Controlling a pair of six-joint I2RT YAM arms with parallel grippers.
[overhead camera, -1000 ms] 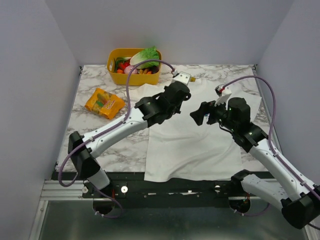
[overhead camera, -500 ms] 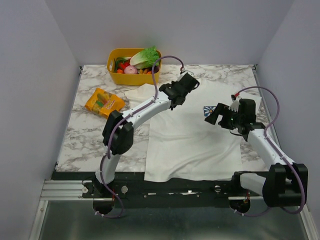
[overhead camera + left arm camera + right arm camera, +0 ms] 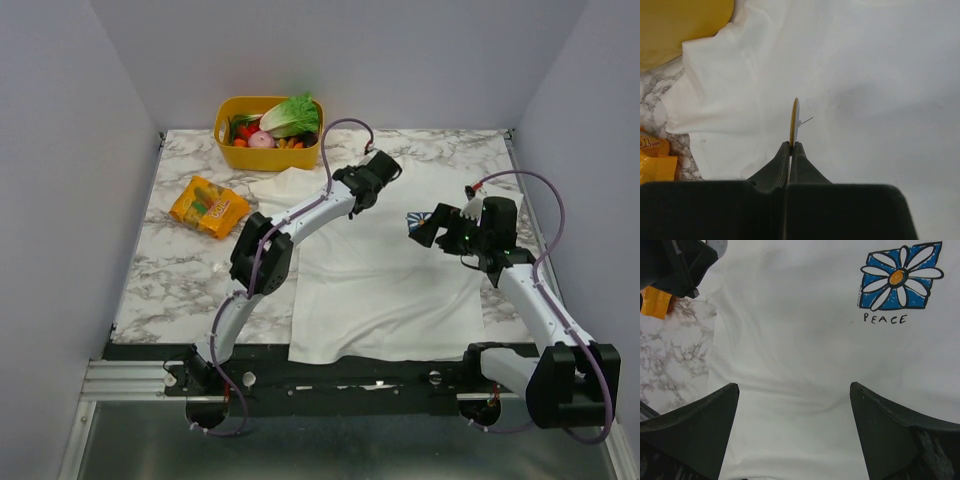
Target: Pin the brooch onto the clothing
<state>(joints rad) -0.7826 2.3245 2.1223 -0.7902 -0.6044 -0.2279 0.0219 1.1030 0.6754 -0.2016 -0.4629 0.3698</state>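
1. Left pincer (image 3: 791, 146): fingertips together, clamped on the lower edge of the brooch (image 3: 795, 120)
2. Brooch is upright and edge-on in the left wrist view, with a thin pin sticking out to the right
3. Brooch is over the white T-shirt (image 3: 380, 280), on the upper part towards the basket-side sleeve; cannot tell if disc or pin touches the fabric
4. Right pincer (image 3: 793, 385): fingers wide apart, nothing between them, hanging over the shirt's chest
5. Blue flower print (image 3: 900, 277) with "PEACE" under it sits ahead of the right pincer, off to the right in its wrist view; from the top camera the pincer is just beside the print
6. The two pincers are well apart, the left one further back on the shirt
7. Shirt lies spread on the marbled worktop (image 3: 190, 280) with its hem at the near edge and light wrinkles
8. Yellow basket (image 3: 225, 150) of vegetables is at the far left, close to the sleeve
9. Orange snack packet (image 3: 208, 205) lies on bare worktop left of the shirt, not touching it
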